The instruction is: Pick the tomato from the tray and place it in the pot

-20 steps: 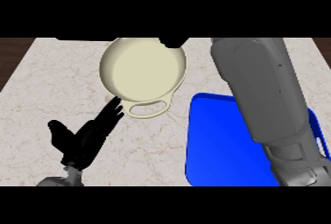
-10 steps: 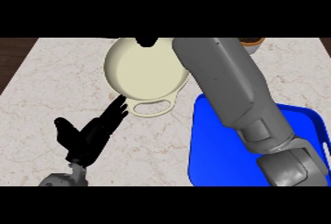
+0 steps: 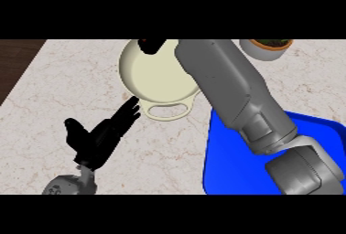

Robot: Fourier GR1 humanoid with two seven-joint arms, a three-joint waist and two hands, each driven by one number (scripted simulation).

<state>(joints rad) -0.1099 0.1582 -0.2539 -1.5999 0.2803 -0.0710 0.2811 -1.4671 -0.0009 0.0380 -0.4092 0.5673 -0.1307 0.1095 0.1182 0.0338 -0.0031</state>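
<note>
The right hand (image 3: 151,45) hovers over the cream pot (image 3: 159,80), and I cannot tell its state. A tomato let go near the rim could roll onto the bench (image 3: 54,91). The left hand (image 3: 101,135) rests spread.

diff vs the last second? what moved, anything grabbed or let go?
The right forearm swung left, from over the tray to across the right side of the pot. The right hand slid left at the pot's far rim. No tomato shows, so a grab or release can't be told. The swing uncovered a planter at top right. Pot, tray and the open left hand stayed put.
</note>
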